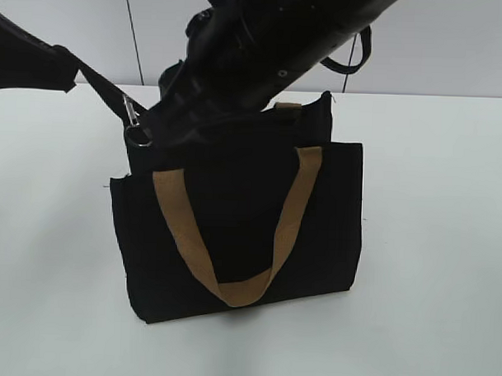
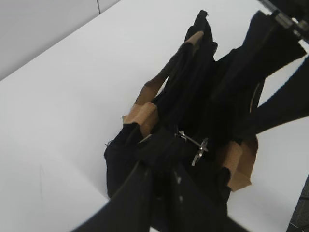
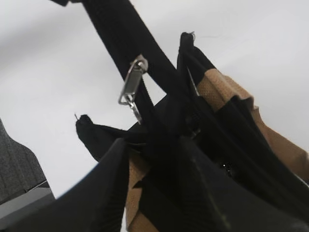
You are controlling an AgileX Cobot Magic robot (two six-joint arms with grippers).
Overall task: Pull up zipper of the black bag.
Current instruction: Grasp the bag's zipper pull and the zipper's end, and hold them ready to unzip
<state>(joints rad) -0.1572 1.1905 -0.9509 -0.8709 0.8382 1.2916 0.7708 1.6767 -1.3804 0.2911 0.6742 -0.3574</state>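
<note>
The black bag [image 1: 241, 237] stands upright on the white table, with a tan handle [image 1: 231, 290] hanging down its front. A silver zipper pull sits on the taut black zipper tape at the bag's left end; it also shows in the left wrist view [image 2: 193, 145] and the right wrist view [image 3: 131, 89]. My left gripper [image 2: 159, 162] is shut on the end of the zipper tape, away from the bag. My right gripper [image 3: 154, 145] is part open at the bag's dark top edge [image 3: 96, 133], where the zipper runs. The zipper's pull is in plain view.
A thick black arm [image 1: 264, 40] reaches from the upper right across the bag's top and hides my right gripper's tips in the exterior view. My left gripper is at the upper left. White table [image 1: 430, 244] surrounds the bag.
</note>
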